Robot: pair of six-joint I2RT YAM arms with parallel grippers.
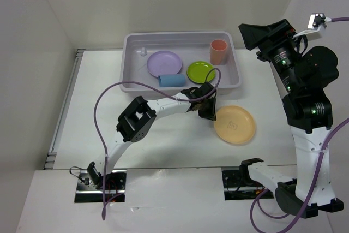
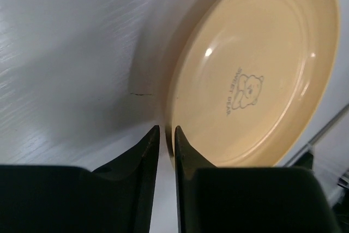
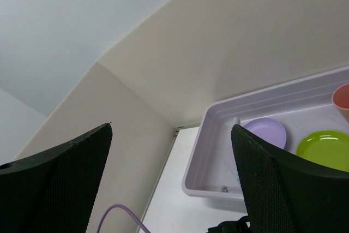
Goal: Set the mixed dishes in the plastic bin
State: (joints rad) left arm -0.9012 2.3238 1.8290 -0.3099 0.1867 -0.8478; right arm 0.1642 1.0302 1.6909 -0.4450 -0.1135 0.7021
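Bin [image 1: 127,64]: lavender plate [image 1: 164,63], green plate [image 1: 200,71], two cups [image 1: 172,81] [image 1: 218,51].

Setting: a robotics lab test cell.
Enclosure: plain white panel walls [image 1: 38,36] box in a white counter [image 1: 180,151].
Rig: left arm [image 1: 163,106] and right arm [image 1: 308,107] mounted at the counter's near edge, with a purple cable [image 1: 96,115] looping loose.

**A:** Yellow plate [image 2: 262,80] here is smooth plastic, properly glossy, with light glinting off its well.

**B:** And the table [image 1: 174,145] beneath is matt white with a faint brushed grain. The bin [image 1: 180,35] is smooth plastic too, with a softer sheen.

**A:** Left gripper [image 2: 166,128] has fingers [image 2: 131,189] in plain matt black. On the right gripper [image 3: 172,128] the fingers [image 3: 60,189] are black as well, finely mesh-textured.
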